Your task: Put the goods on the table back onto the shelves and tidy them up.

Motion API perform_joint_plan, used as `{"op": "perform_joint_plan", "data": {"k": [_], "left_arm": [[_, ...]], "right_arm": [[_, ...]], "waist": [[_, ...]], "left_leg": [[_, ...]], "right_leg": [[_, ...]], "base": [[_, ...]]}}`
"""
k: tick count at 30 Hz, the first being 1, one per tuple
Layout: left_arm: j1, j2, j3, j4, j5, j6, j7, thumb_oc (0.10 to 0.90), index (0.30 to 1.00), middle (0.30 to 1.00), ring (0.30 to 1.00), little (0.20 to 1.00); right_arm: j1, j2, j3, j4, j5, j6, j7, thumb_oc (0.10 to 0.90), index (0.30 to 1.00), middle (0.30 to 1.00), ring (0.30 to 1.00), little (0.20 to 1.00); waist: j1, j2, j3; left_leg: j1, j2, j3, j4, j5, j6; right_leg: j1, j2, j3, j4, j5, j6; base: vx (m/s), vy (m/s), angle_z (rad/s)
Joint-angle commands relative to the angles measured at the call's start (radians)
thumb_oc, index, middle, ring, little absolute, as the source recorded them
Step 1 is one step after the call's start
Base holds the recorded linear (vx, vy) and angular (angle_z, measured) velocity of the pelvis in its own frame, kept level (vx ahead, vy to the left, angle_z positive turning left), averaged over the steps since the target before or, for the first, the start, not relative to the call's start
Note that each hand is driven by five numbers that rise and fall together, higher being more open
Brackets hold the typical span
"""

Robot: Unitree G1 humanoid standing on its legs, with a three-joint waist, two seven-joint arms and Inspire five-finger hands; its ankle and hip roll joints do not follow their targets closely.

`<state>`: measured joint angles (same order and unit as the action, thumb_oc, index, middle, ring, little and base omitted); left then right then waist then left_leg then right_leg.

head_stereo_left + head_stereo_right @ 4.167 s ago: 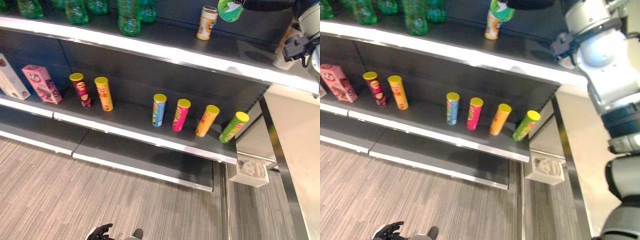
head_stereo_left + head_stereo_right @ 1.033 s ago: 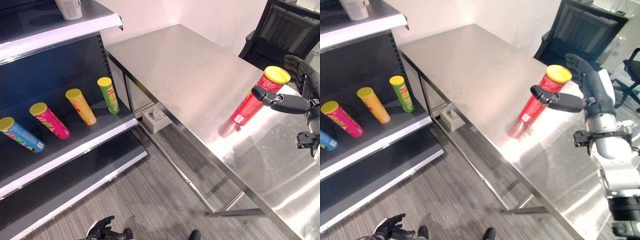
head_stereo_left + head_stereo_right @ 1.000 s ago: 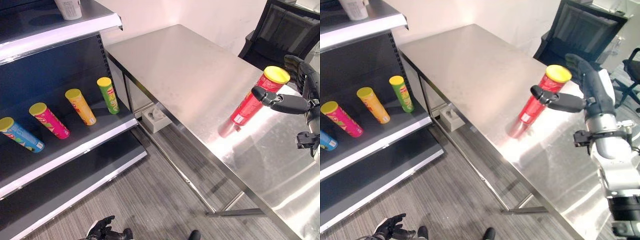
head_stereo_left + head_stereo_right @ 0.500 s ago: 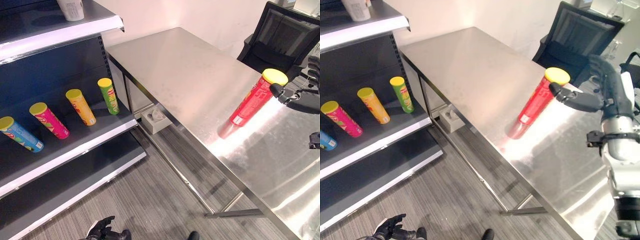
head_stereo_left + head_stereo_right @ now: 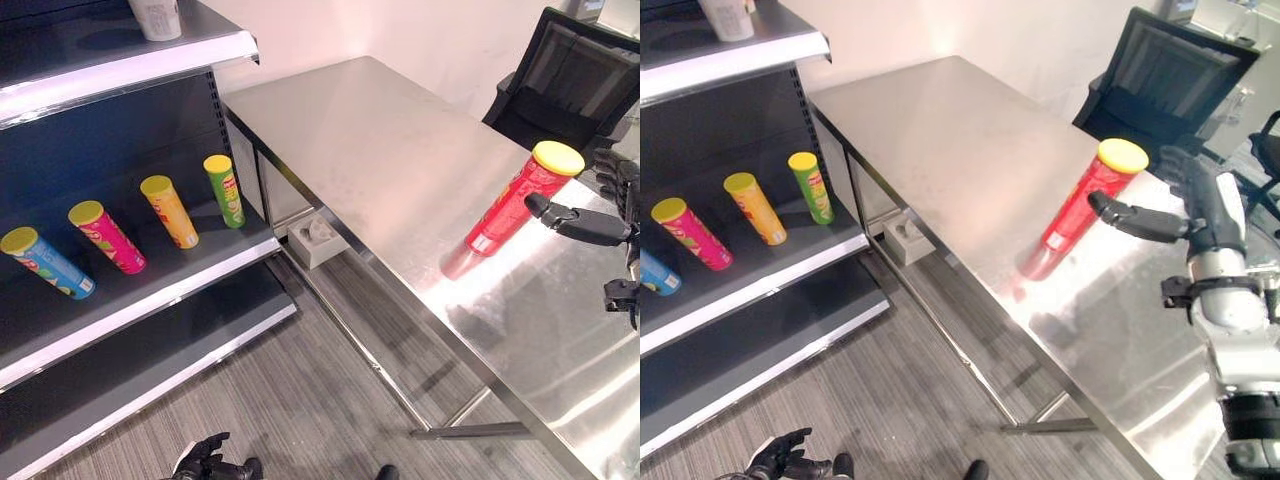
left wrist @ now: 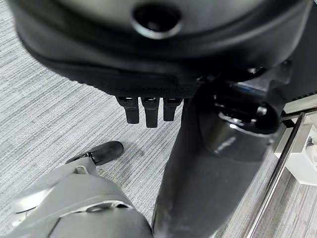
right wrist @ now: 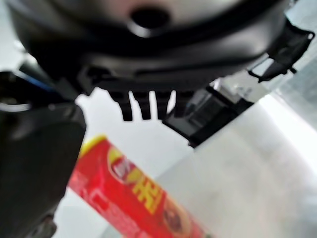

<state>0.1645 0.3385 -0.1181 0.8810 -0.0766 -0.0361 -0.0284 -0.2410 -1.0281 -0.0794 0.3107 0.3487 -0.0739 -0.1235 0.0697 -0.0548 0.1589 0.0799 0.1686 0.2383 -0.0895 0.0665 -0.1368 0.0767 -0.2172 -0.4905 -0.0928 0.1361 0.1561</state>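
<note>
I see my right hand [image 5: 1185,205] at the right side of the scene, above the steel table [image 5: 970,150], with the fingers spread wide and the thumb stretched toward the red can [image 5: 1080,210]; it holds nothing. The thumb tip is just beside the can, below its yellow lid, and I cannot tell if it touches. The red can stands on the table, some way in from the table's near edge, and this edge drops directly to the grey floor [image 5: 300,400]. Further left on the table the surface is bare up to the far corner by the wall. Behind the table, on the far right, stands a black office chair [image 5: 1165,75]. To the left of the table is the dark shelf unit [image 5: 120,310]; on its middle board there are the green can [image 5: 224,189], the orange can [image 5: 170,210], the pink can [image 5: 107,236] and the blue can [image 5: 48,263], with gaps between them. My left hand [image 5: 205,462] hangs low above the floor, fingers loose and holding nothing.
</note>
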Motion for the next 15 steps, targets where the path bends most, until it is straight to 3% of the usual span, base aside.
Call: {"op": "perform_joint_plan", "data": {"k": [1, 13, 15], "left_arm": [[-0.01, 0.059, -0.058, -0.013, 0.011, -0.016, 0.008, 0.8, 0.9, 0.9, 0.9, 0.9], [-0.016, 0.068, -0.07, -0.015, 0.015, -0.014, 0.022, 0.8, 0.9, 0.9, 0.9, 0.9], [-0.014, 0.068, -0.069, -0.016, 0.014, -0.013, 0.022, 0.8, 0.9, 0.9, 0.9, 0.9]], "right_arm": [[-0.182, -0.059, -0.014, 0.031, -0.026, -0.057, -0.063, 0.8, 0.9, 0.9, 0.9, 0.9], [-0.277, -0.067, 0.046, 0.094, -0.079, -0.039, -0.113, 0.8, 0.9, 0.9, 0.9, 0.9], [-0.278, -0.067, 0.051, 0.098, -0.079, -0.037, -0.109, 0.676, 0.714, 0.714, 0.714, 0.714]], "waist": [[0.027, -0.049, -0.032], [0.046, -0.055, -0.025], [0.046, -0.055, -0.025]], "left_leg": [[-0.007, -0.014, -0.01, 0.002, -0.085, 0.019], [-0.013, -0.011, -0.025, 0.002, -0.08, 0.016], [-0.014, -0.011, -0.026, 0.002, -0.081, 0.016]], "right_leg": [[0.025, 0.008, 0.033, 0.006, -0.087, 0.043], [0.03, 0.012, 0.018, 0.006, -0.089, 0.04], [0.03, 0.012, 0.018, 0.006, -0.089, 0.04]], "base": [[0.0, 0.0, 0.0], [0.0, -0.004, 0.05], [0.01, 0.004, 0.05]]}}
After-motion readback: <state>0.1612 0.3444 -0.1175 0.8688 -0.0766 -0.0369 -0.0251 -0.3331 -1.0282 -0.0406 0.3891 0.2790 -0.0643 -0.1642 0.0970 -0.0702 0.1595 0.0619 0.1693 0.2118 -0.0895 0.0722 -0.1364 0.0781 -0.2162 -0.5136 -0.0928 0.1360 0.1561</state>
